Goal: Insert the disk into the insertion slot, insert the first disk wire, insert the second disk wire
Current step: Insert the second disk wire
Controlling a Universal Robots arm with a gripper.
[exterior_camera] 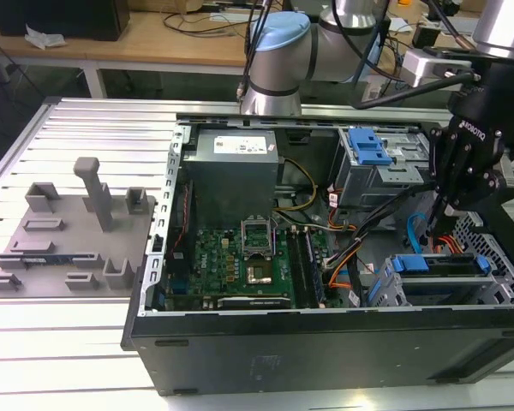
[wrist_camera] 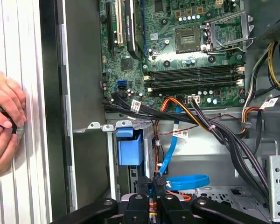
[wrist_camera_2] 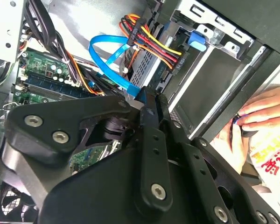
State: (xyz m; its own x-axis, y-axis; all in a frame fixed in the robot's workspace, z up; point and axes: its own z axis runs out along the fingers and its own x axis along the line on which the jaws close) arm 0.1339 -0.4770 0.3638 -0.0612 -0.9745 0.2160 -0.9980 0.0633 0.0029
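The disk (exterior_camera: 437,265), with its blue carrier, sits inside the insertion slot (exterior_camera: 500,276), a grey perforated cage at the exterior view's right. My gripper (exterior_camera: 446,216) hangs just above the cage. In both wrist views its fingers (wrist_camera_2: 148,106) are shut on the end plug of a blue flat wire (wrist_camera_2: 113,55), whose loop (wrist_camera: 188,181) curls beside them. A bundle of red, yellow and black wires (wrist_camera_2: 151,44) ends in a black plug at the disk's edge (wrist_camera_2: 174,65). The blue carrier (wrist_camera: 129,150) shows in the first wrist view.
A taller grey bay with a blue latch (exterior_camera: 367,147) stands behind the cage. The motherboard (exterior_camera: 240,257) and black cable bundles (wrist_camera: 224,135) fill the case. A person's hands (wrist_camera: 3,116) hold a small dark object outside the case wall. A grey fixture plate (exterior_camera: 64,235) lies at the exterior view's left.
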